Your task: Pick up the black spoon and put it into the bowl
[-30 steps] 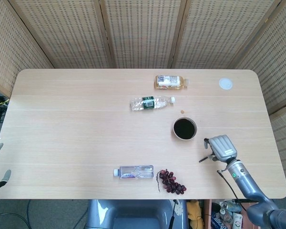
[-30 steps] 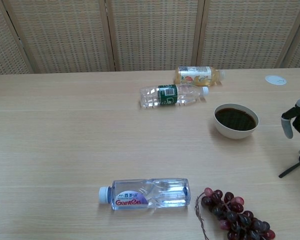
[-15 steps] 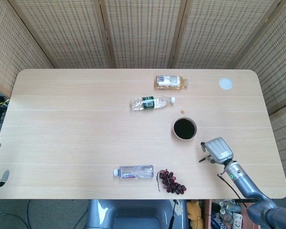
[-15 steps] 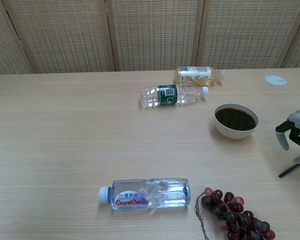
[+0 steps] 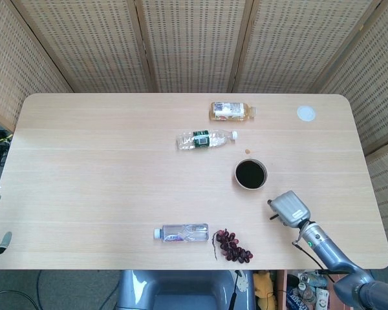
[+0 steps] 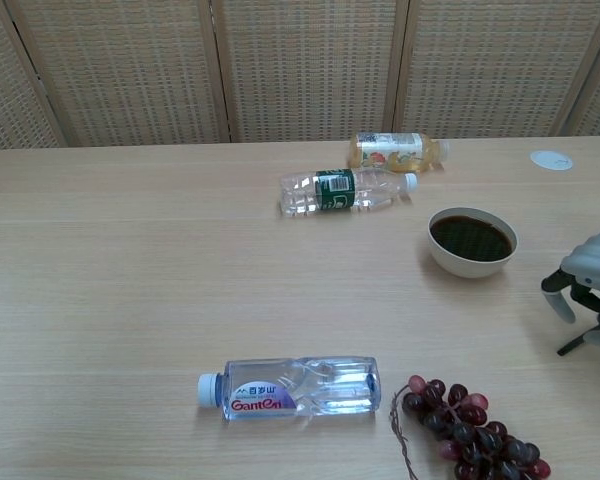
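The black spoon (image 6: pixel 570 347) lies on the table right of the bowl; only its thin handle tip (image 5: pixel 273 216) shows from under my right hand (image 5: pixel 290 208). That hand (image 6: pixel 588 285) hangs low over the spoon's head, thumb and fingers curved down on either side, and I see no grip on it. The white bowl (image 5: pixel 237 175), dark inside, stands just up and left of the hand, with its wall (image 6: pixel 470 266) facing the chest view. My left hand (image 5: pixel 0 240) shows only as grey fingertips, spread apart, off the table's left edge.
A bunch of dark grapes (image 6: pixel 470 425) and a clear water bottle (image 6: pixel 295 388) lie near the front edge, left of the spoon. A green-label bottle (image 5: pixel 205 139) and a juice bottle (image 5: pixel 231 111) lie behind the bowl. A white disc (image 5: pixel 305 113) sits at the far right.
My right hand has come down and shifted left toward the bowl, settling over the spoon's head. The spoon has stayed where it lay.
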You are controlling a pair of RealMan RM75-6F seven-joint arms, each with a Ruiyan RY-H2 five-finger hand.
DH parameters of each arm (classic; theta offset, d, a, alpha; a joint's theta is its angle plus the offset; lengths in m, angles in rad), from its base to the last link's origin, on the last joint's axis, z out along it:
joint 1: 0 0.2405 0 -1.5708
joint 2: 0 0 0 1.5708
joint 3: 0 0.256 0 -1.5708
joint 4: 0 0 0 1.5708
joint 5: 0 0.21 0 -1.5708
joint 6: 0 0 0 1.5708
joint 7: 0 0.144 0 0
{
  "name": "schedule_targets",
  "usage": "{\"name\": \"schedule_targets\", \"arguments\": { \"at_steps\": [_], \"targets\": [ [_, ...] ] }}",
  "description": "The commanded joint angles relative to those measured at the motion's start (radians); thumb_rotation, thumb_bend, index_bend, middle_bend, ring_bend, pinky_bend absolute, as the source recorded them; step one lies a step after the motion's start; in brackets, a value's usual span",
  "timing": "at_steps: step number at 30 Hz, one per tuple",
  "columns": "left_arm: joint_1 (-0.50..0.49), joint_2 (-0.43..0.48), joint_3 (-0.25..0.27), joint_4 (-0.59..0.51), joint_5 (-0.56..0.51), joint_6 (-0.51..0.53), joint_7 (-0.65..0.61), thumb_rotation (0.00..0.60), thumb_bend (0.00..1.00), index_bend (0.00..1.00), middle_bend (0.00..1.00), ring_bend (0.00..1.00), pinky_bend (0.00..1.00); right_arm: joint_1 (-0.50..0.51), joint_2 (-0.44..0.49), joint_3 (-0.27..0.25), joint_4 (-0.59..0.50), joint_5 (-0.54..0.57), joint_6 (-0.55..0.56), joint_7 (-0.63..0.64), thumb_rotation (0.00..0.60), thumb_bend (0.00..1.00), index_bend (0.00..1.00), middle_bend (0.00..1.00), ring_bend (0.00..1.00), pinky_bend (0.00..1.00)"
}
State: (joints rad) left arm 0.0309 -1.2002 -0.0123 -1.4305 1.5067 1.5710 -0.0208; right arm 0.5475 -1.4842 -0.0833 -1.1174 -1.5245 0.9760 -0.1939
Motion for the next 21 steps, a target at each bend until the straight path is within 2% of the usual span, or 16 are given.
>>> {"name": "schedule_targets", "arguments": {
  "at_steps": [1,21],
  "targets": [
    [0.001,0.000,0.001,0.001,0.000,0.001,-0.002,0.600,0.36,0.00,0.00,0.00,0.00,0.002,-0.011,-0.001,0.012,-0.008,-0.007,-0.031,0.600,0.46,0.57,0.91,0.94,1.00],
    [0.003,-0.001,0.003,0.001,0.001,-0.003,-0.002,0.600,0.36,0.00,0.00,0.00,0.00,0.007,-0.049,-0.003,0.069,-0.022,-0.036,-0.078,0.600,0.46,0.57,0.91,0.94,1.00]
  ]
}}
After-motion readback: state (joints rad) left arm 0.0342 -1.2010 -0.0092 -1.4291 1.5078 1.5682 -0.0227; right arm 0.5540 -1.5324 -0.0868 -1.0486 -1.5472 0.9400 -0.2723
